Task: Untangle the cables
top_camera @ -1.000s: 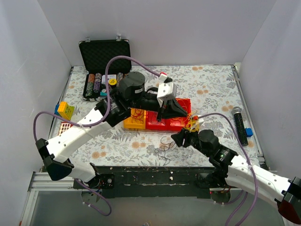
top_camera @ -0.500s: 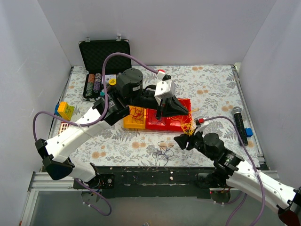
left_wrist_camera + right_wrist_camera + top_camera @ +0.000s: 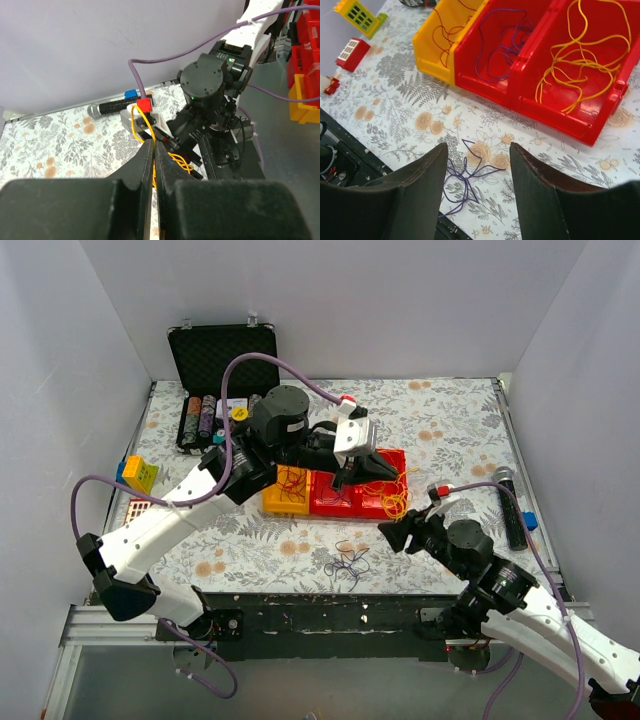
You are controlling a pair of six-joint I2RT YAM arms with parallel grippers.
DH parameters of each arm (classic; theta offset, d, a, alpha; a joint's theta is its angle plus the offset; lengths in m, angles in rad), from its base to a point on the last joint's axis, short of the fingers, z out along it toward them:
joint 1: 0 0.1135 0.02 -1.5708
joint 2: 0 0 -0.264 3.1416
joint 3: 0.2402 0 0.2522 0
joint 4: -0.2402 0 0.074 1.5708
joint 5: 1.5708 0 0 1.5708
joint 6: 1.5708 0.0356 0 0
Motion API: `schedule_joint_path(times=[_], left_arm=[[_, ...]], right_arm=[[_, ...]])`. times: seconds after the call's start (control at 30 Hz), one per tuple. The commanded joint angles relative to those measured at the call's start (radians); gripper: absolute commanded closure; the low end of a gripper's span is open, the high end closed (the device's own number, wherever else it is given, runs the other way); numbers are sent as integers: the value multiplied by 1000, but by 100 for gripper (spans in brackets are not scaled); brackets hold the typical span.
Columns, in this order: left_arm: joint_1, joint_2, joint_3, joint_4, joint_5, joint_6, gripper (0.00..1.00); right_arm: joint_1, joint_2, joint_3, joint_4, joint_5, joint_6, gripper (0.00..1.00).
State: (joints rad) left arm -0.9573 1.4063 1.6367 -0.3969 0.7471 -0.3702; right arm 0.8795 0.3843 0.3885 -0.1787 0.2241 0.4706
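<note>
The cables are split up. A red cable (image 3: 441, 31) lies in the yellow bin (image 3: 427, 60), and a purple cable (image 3: 501, 41) in the middle red bin (image 3: 485, 82). A yellow cable (image 3: 580, 60) hangs over the right red bin (image 3: 600, 125). A dark purple cable (image 3: 466, 176) lies loose on the floral table, also near the front edge (image 3: 347, 565). My left gripper (image 3: 343, 483) hangs over the bins, shut on a strand of the yellow cable (image 3: 142, 120). My right gripper (image 3: 477, 150) hovers open to the right of the loose dark purple cable, holding nothing.
An open black case (image 3: 222, 355) with poker chips (image 3: 210, 418) stands at the back left. Toy blocks (image 3: 138, 473) lie at the left edge. A black microphone (image 3: 510, 505) and a blue block (image 3: 529, 521) lie at the right.
My right gripper rose, shifted slightly to the right and opened wider. The yellow cable that hung by it still hangs from my left gripper. The left gripper shifted slightly.
</note>
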Motion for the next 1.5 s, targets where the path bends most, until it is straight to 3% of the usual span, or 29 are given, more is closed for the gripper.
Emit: schedule_joint_path(times=[0.0,0.3,0.5,0.73,0.87,0.97,1.03,1.07,1.1,1.17,1.23,1.3,1.47], left_arm=[[5,28,74,-30,-37,63,100],[17,-17,-210,256,-250,145,100],[107,121,-210,314,-267,71,100],[124,359,-163,317,-353,126,100],[124,486,-20,231,-472,135,100],[124,514,20,178,-463,155,98],[124,504,17,164,-430,154,75],[124,494,15,147,-414,154,50],[123,485,15,133,-402,149,39],[123,455,9,90,-376,142,30],[121,413,-17,44,-341,136,11],[121,360,-58,-18,-284,161,3],[123,189,-271,-177,-149,306,2]], right_arm=[[6,13,-19,-88,102,57,42],[6,-79,-68,-197,233,177,54],[6,-75,-46,-223,296,186,54],[6,-67,-31,-222,333,191,53],[6,-71,-19,-226,345,184,53],[6,-79,-19,-219,343,175,52],[6,-76,-20,-211,342,172,52],[6,-71,-19,-202,333,168,51],[6,-67,-17,-199,330,163,50],[6,-53,-14,-185,311,157,48],[7,-39,-11,-179,287,148,47],[6,-35,-10,-173,273,143,46],[6,-39,-33,-90,155,77,43]])
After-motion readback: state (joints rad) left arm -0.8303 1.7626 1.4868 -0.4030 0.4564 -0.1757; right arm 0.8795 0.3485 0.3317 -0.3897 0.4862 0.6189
